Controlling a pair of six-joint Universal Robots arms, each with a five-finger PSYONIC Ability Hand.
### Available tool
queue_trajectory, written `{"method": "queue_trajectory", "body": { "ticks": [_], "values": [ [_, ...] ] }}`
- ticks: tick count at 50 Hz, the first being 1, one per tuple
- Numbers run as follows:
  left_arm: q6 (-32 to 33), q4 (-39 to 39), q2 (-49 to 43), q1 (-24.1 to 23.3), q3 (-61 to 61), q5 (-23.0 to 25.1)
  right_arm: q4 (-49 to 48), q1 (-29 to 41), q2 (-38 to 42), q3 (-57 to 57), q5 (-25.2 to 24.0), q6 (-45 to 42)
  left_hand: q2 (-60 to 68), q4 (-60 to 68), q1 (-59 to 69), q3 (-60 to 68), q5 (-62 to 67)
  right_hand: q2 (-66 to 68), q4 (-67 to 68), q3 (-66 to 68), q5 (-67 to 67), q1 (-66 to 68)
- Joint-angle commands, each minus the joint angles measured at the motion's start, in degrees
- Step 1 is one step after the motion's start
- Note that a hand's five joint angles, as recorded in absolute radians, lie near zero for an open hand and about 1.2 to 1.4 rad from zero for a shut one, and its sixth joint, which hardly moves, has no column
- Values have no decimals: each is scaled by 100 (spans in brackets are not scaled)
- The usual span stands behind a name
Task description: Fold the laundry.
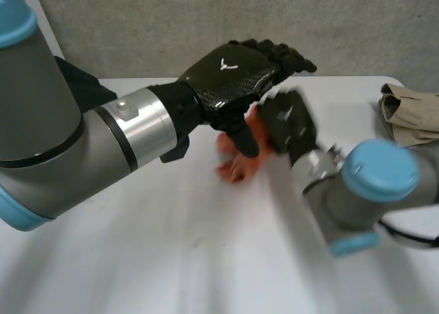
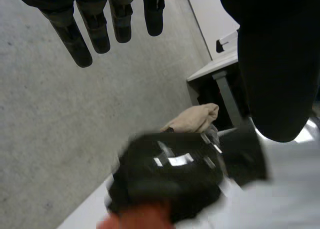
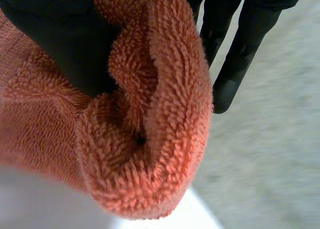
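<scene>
1. first, nearest the camera, the white tabletop (image 1: 171, 259) lies bare, and the right arm reaches in over it from the right.
2. the right hand (image 1: 291, 125) grasps the orange towel (image 1: 234, 164). in the right wrist view, a thick fold of pile is pinched between its thumb and fingers (image 3: 240, 44). the towel hangs crumpled near the tabletop's middle, between the two hands. i cannot tell whether its lower end touches the surface.
3. just beyond, the left hand (image 1: 230, 77) hovers above the towel, its fingers (image 2: 95, 31) straight and released, holding nothing.
4. the towel looks light, soft and limp, with a looped pile that should not slip but will sag. a corner or hem seems a better hold for spreading it than the bunched middle.
5. farthest, a beige garment (image 1: 408, 112) lies folded at the tabletop's far right edge, well apart from the towel.
</scene>
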Motion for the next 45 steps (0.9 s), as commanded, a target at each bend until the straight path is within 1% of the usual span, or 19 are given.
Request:
{"method": "queue_trajectory", "body": {
  "ticks": [1, 2, 5, 6, 9, 10, 13, 14, 17, 18, 22, 26, 30, 34, 35, 36, 37, 42, 45],
  "values": [
    [-79, 149, 209, 0, 93, -18, 16, -1049, -474, -924, -15, 537, -27, 12, 109, -33, -102, 1470, 1156, 1509, 1874, 2245],
    [-122, 175, 226, 0, 102, -27, 16, -1381, -474, -1160, -50, 703, -27, 12, 109, -33, -102, 1470, 1156, 1509, 1874, 2245],
    [-351, 246, 270, 9, 128, -88, -10, -1884, -448, -1496, -164, 959, -27, 12, 109, -33, -102, 1470, 1156, 1509, 1874, 2245],
    [-404, 272, 270, 9, 137, -88, -19, -2207, -404, -1723, -278, 1099, -27, 12, 109, -33, -102, 1470, 1156, 1509, 1874, 2245],
    [-545, 369, 279, 9, 119, -115, -19, -2701, -176, -2032, -524, 1302, -27, 12, 109, -33, -102, 1470, 1156, 1509, 1874, 2245],
    [-562, 378, 279, 17, 102, -115, -19, -3016, 129, -2268, -751, 1416, -27, 12, 109, -33, -102, 1470, 1156, 1509, 1874, 2245],
    [-580, 387, 270, 26, 49, -115, -10, -3422, 597, -2629, -1113, 1470, -27, 13, 109, -33, -102, 1470, 1156, 1509, 1874, 2245],
    [-580, 387, 270, 26, 40, -115, -10, -3667, 885, -2831, -1340, 1487, -11, 29, 126, -16, -86, 1470, 1156, 1509, 1874, 2245],
    [-589, 395, 262, 35, -56, -115, -19, -3994, 1405, -3061, -1632, 1444, -11, 29, 126, -16, -85, 1470, 1156, 1509, 1874, 2245],
    [-580, 395, 253, 44, -109, -115, -36, -4195, 1720, -3174, -1806, 1400, -11, 29, 126, -16, -85, 1470, 1156, 1509, 1874, 2245],
    [-580, 404, 192, 27, -162, -115, -89, -4600, 2459, -3465, -2158, 1224, -11, 29, 126, -16, -85, 1470, 1156, 1509, 1874, 2245],
    [-580, 404, 156, 9, -162, -115, 7, -4925, 2882, -3501, -2466, 900, -11, 29, 126, -16, -85, 1470, 1156, 1509, 1874, 2245],
    [-580, 413, 86, 18, -118, -115, 16, -5076, 2831, -3238, -2634, 442, -11, 29, 126, -16, -85, 1470, 1156, 1509, 1874, 2245],
    [-589, 448, 95, 9, -92, -115, 25, -5102, 2559, -3009, -2678, 292, 6, 46, 142, 1, -69, 1460, 1145, 1498, 1864, 2234],
    [-589, 448, 103, 9, -92, -123, 25, -5102, 2471, -2965, -2678, 309, -10, 29, 126, -16, -85, -223, -537, -184, 181, 552],
    [-589, 448, 103, 9, -83, -123, 25, -5111, 2383, -2939, -2670, 318, -11, 29, 126, -16, -85, -2388, -2702, -2349, -1984, -1613],
    [-589, 448, 103, 0, -74, -123, 25, -5094, 2209, -2877, -2652, 344, -11, 29, 126, -16, -85, -5530, -5844, -5491, -5126, -4755],
    [-589, 448, 147, -9, -57, -123, 113, -5085, 1672, -2622, -2503, 476, -11, 29, 126, -16, -85, -5530, -5844, -5491, -5126, -4755],
    [-589, 448, 174, -26, -74, -123, 560, -5111, 1241, -2394, -2248, 652, -11, 29, 126, -16, -85, -5530, -5844, -5491, -5126, -4755]
  ]
}}
